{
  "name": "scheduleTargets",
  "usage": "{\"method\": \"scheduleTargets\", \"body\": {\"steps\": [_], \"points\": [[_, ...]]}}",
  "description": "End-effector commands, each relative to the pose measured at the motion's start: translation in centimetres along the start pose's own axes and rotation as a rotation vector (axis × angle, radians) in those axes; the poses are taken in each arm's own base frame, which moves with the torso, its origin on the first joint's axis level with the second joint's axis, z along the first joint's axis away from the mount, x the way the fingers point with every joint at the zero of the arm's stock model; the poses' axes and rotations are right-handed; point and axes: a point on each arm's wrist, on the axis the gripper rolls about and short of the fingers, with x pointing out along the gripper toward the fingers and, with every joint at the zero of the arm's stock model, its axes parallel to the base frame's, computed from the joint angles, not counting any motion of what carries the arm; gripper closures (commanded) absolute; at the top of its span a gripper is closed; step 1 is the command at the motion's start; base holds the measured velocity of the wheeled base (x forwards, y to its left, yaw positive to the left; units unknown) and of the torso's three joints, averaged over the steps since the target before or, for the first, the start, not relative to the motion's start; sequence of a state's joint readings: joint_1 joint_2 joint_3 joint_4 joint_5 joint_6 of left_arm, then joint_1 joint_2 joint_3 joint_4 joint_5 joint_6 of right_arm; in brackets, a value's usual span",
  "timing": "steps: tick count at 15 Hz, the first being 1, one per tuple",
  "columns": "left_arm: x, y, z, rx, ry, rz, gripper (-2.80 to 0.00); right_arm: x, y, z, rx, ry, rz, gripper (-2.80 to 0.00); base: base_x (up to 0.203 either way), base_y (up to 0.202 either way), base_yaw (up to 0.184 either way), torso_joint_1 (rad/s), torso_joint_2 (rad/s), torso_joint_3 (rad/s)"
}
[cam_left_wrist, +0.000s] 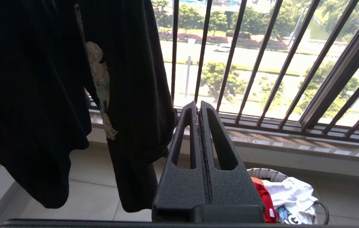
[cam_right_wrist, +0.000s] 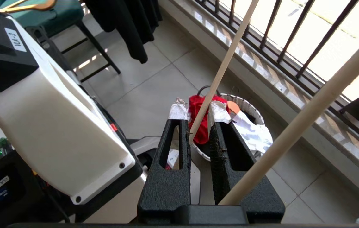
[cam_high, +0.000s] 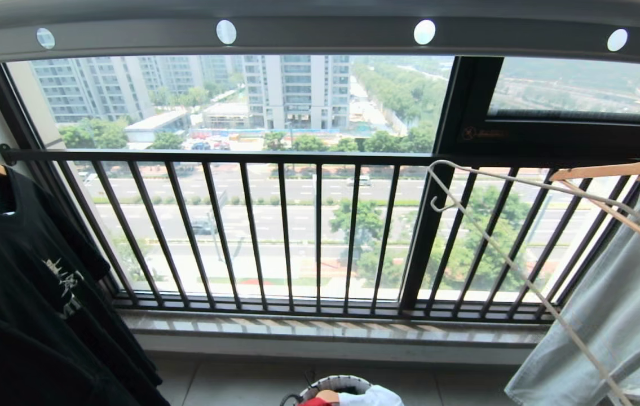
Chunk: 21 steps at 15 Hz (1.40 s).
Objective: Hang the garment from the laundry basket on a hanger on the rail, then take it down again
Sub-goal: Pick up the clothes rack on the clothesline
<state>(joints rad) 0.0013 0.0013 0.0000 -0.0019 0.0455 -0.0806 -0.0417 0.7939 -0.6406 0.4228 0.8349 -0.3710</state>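
Gripping the hanger (cam_right_wrist: 220, 71) between its clamped fingers above the laundry basket (cam_right_wrist: 251, 109), the right gripper (cam_right_wrist: 197, 111) is readying it for the garment (cam_right_wrist: 202, 109) lying inside, which needs threading next, while the left gripper (cam_left_wrist: 198, 109) is idling together.

The head view looks out at the railing (cam_high: 274, 225) from under the rail (cam_high: 320, 28). Both wrist views sit close behind their fingers (the right one tipped floorward), and all three share the basket (cam_high: 334, 384) (cam_left_wrist: 266, 174) (cam_right_wrist: 249, 109) below the sill.
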Motion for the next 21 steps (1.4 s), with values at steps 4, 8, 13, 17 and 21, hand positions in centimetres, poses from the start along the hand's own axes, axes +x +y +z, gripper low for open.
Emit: {"method": "scheduleTargets", "body": {"steps": [4,8,13,17,21], "points": [[0.0,0.0,0.0,-0.001,0.001,0.001,0.00,4.9,-2.3,-0.7,-0.101,0.096,0.237,0.00,0.000,0.000,0.000,0.000,0.00,0.000],[0.0,0.0,0.0,-0.001,-0.001,0.001,0.00,8.4,-4.5,-0.1,-0.149,0.114,0.279,0.00,0.000,0.000,0.000,0.000,0.00,0.000],[0.0,0.0,0.0,-0.001,-0.001,0.001,0.00,10.9,-6.1,-1.2,-0.129,0.171,0.302,0.00,0.000,0.000,0.000,0.000,0.00,0.000],[0.0,0.0,0.0,-0.001,-0.001,0.001,0.00,10.8,-6.4,-1.2,-0.124,0.170,0.287,0.00,0.000,0.000,0.000,0.000,0.00,0.000],[0.0,0.0,0.0,-0.001,0.001,0.001,0.00,10.5,-6.6,-1.2,-0.121,0.165,0.268,0.00,0.000,0.000,0.000,-0.067,0.14,0.076]]}}
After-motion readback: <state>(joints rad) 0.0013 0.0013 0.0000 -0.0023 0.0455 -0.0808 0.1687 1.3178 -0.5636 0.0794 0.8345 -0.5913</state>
